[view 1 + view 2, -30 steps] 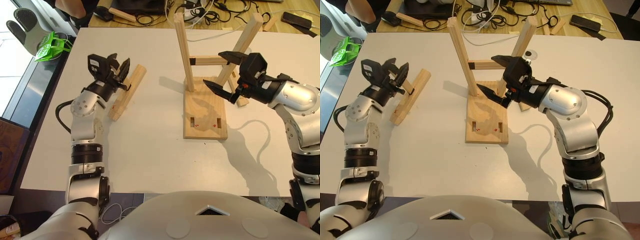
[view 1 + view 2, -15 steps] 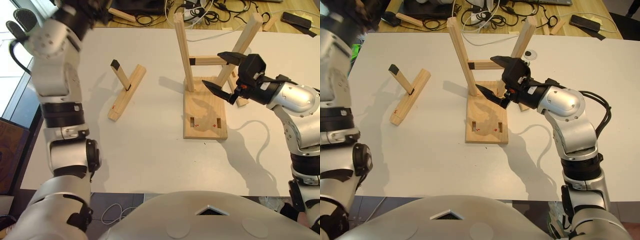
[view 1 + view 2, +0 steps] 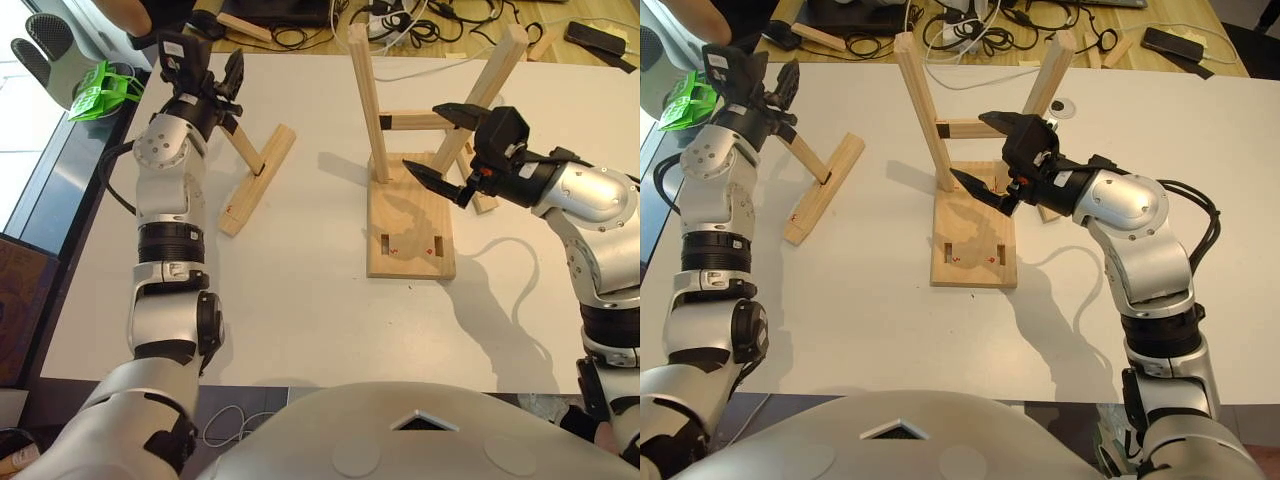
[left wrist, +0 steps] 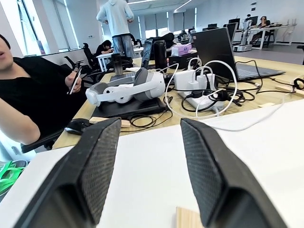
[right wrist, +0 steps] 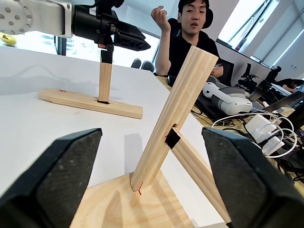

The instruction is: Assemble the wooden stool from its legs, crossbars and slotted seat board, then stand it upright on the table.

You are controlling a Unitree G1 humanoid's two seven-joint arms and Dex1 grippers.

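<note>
- A seat board (image 3: 410,250) is seen lying flat on the white table (image 3: 300,300), with two legs (image 3: 365,100) set in it and joined by a crossbar (image 3: 412,121).
- The right gripper (image 3: 425,138) is held open close to that crossbar.
- The left gripper (image 3: 215,78) is held open over a loose leg (image 3: 258,178).

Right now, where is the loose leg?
Left eye view: the loose leg lies flat on the table, left of the seat board, its crossbar rising toward the left gripper.
</note>
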